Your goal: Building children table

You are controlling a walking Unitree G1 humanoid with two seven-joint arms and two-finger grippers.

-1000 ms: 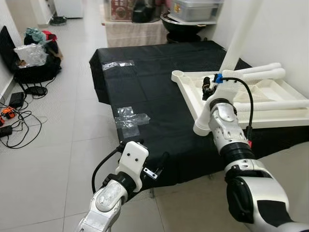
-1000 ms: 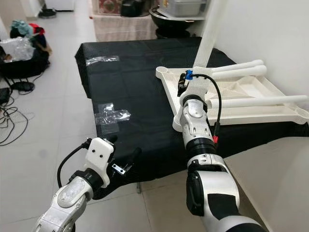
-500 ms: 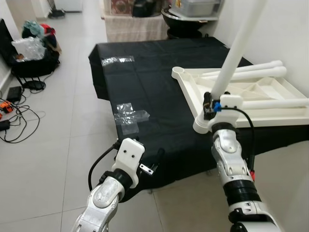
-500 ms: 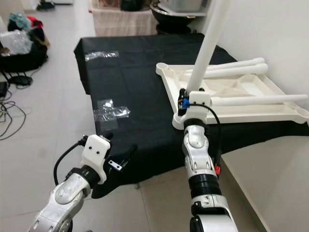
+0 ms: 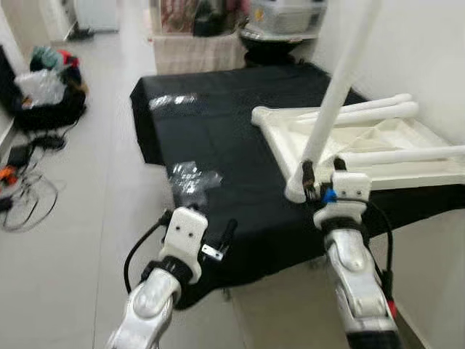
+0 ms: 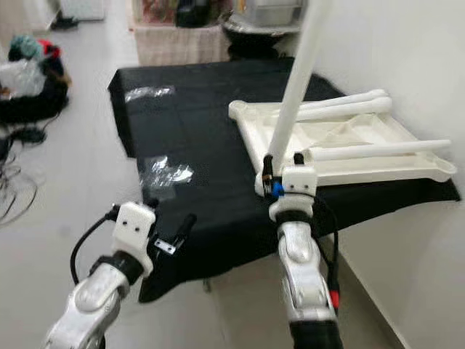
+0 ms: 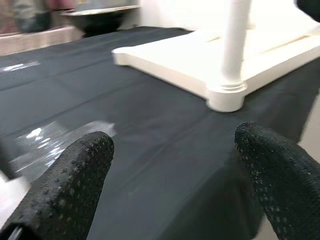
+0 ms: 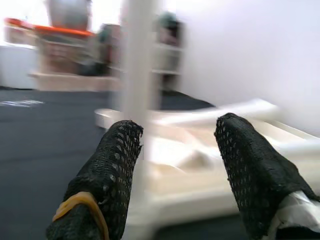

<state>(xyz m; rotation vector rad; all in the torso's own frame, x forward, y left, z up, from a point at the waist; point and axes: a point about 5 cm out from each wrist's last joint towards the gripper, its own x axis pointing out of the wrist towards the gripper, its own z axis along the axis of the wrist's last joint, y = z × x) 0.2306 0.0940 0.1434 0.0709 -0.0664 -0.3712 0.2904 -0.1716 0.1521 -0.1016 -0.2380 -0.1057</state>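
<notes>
A white children's table top (image 5: 378,142) lies upside down on a black cloth (image 5: 218,138). One white leg (image 5: 330,102) stands upright in the socket at its near left corner (image 7: 227,97). Two more legs (image 5: 363,110) lie along the far side and another leg (image 5: 407,153) lies along the near side. My right gripper (image 5: 321,169) is open just in front of the upright leg's base, which sits beside one finger (image 8: 107,170) without touching. Lower left, my left gripper (image 7: 170,185) hangs open over the cloth's near edge, holding nothing.
Patches of clear tape (image 5: 190,174) stick to the cloth, with another patch (image 5: 171,100) farther back. Bags (image 5: 43,91) and cables (image 5: 22,196) lie on the tiled floor at left. A white wall (image 5: 429,58) runs along the right. Shelves with pots (image 5: 283,14) stand behind.
My right gripper has drawn back from over the table top to just before the upright leg's corner. The camera has shifted back. The left gripper has hardly moved.
</notes>
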